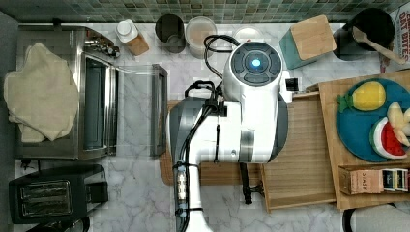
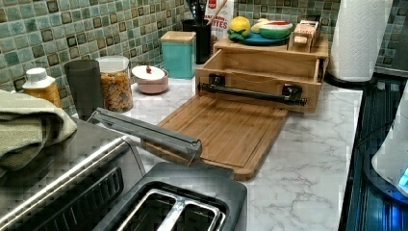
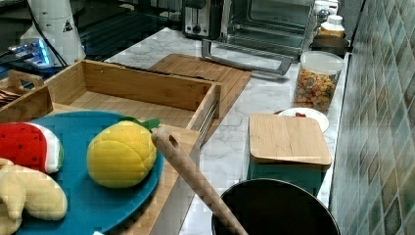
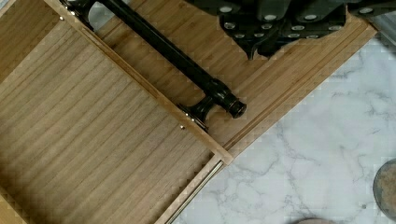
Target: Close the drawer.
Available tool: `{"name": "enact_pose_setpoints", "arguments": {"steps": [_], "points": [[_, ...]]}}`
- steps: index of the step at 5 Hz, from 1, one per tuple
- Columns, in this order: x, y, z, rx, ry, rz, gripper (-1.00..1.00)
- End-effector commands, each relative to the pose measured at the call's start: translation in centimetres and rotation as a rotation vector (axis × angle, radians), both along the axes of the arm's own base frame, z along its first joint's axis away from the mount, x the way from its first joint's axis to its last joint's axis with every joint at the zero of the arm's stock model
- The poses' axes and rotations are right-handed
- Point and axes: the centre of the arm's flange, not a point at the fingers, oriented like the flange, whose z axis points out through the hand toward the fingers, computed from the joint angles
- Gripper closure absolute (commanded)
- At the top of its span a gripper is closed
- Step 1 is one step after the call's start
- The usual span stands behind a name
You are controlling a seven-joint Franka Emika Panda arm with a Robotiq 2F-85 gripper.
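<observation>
White veined marble counter, green mosaic tile wall behind. Drawer stands pulled out, at 3 o'clock from my arm in the top view; grained light-wood bottom, thin rims, black bar handle on its front panel. Darker cutting board lies just in front of that panel. My gripper hangs over the board, near the handle, not touching it. My fingers are closed.
</observation>
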Motion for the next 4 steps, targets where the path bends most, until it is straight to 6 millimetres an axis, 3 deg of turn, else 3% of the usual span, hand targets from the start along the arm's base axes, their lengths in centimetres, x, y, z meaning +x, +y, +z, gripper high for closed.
{"name": "enact_pose_setpoints", "arguments": {"steps": [1, 2, 4], "points": [[-0.2, 0.0, -0.6, 0.001, 0.012, 0.000, 1.00], [-0.2, 0.0, -0.6, 0.001, 0.012, 0.000, 1.00], [-2.9, 3.6, -3.1, -0.027, 0.017, 0.338, 1.00]]}}
